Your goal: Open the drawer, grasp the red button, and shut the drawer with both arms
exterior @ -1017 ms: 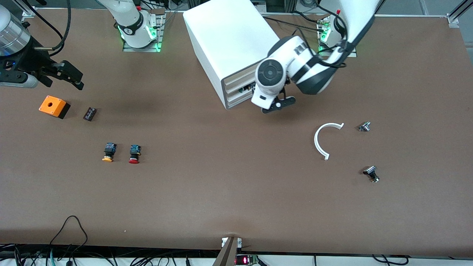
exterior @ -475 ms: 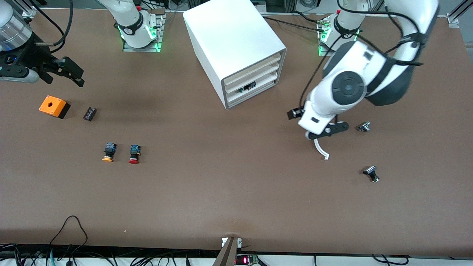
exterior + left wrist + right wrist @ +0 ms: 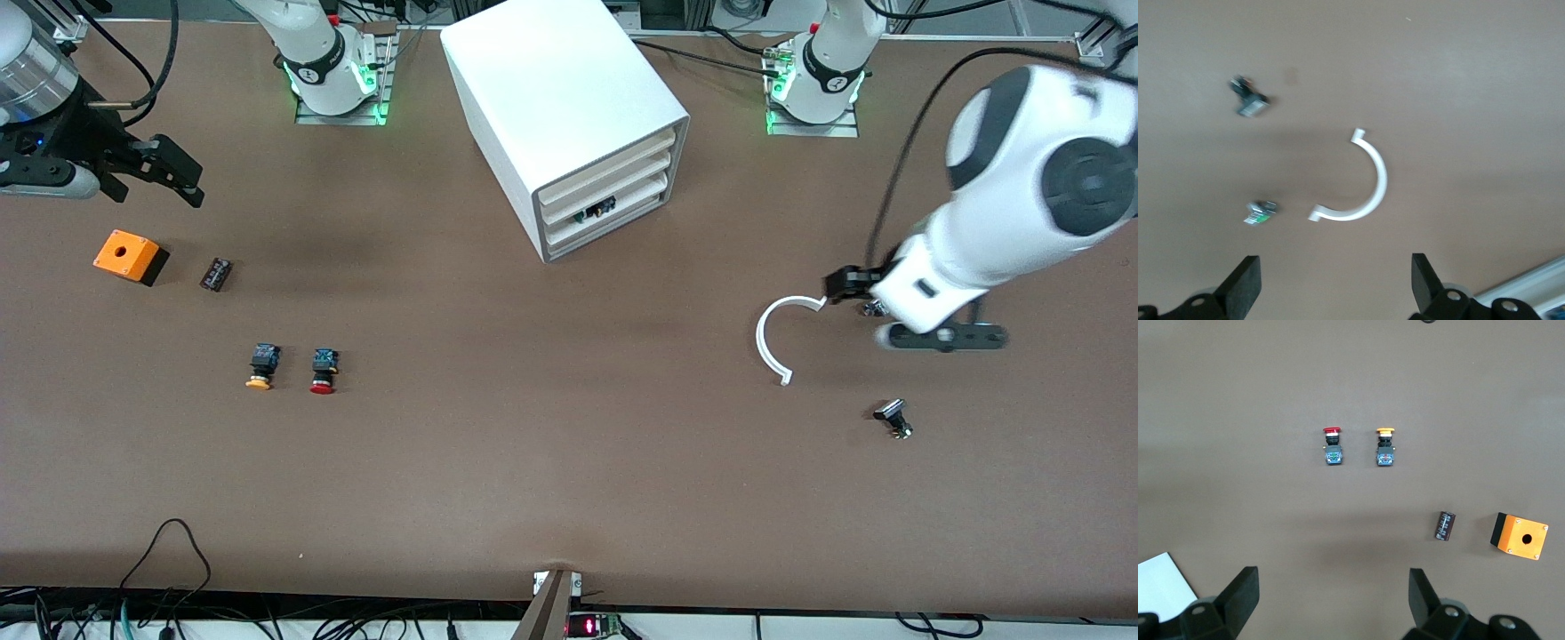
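The white cabinet (image 3: pixel 569 107) stands at the robots' edge of the table, and its middle drawer (image 3: pixel 622 194) sits about flush with the two alike. A small dark part (image 3: pixel 594 211) peeks out at that drawer's lower edge. The red-capped button (image 3: pixel 322 372) (image 3: pixel 1332 445) lies on the table toward the right arm's end, beside an orange-yellow one (image 3: pixel 259 366) (image 3: pixel 1385 447). My right gripper (image 3: pixel 178 178) (image 3: pixel 1333 593) hangs open and empty above the table near the orange box. My left gripper (image 3: pixel 898 309) (image 3: pixel 1335 287) is open and empty over the table beside a white arc.
An orange box with a hole (image 3: pixel 130 255) (image 3: pixel 1519 536) and a small black component (image 3: pixel 216 273) (image 3: pixel 1445 525) lie near the right gripper. A white arc-shaped piece (image 3: pixel 772 342) (image 3: pixel 1365 190) and two small metal parts (image 3: pixel 893 418) (image 3: pixel 1251 101) (image 3: pixel 1260 211) lie toward the left arm's end.
My left arm has swung away from the cabinet's drawer fronts toward its own end of the table, past the white arc. The right gripper has barely shifted.
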{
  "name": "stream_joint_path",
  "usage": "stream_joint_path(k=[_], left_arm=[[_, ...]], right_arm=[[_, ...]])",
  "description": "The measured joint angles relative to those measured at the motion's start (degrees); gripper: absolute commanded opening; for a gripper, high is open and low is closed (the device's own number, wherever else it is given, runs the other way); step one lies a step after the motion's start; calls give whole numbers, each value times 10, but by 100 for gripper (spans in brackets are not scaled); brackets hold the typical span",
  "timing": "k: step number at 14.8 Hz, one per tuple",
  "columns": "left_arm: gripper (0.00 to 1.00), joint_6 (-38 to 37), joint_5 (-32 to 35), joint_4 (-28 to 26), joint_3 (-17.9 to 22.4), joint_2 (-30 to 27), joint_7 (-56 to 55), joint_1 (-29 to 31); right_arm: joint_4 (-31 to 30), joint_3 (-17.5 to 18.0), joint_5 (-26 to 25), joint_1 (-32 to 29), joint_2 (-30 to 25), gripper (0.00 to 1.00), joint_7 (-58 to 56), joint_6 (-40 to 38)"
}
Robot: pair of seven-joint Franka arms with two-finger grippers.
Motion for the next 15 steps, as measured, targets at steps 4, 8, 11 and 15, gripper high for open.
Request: stream_joint_path(k=[4, 8, 11, 15], left_arm=[[99, -4, -24, -29, 126, -77, 67, -57], [99, 31, -70, -76, 167, -134, 113, -72], [99, 61, -72, -109, 190, -153, 136, -85], [99, 58, -72, -119, 209, -165, 136, -99]], right_arm=[[5, 0, 0, 0, 0, 99, -2, 2], [18, 1, 0, 0, 5, 99, -3, 3], [21, 1, 0, 0, 8, 99, -4, 3], [22, 2, 0, 0, 8, 99, -4, 3]])
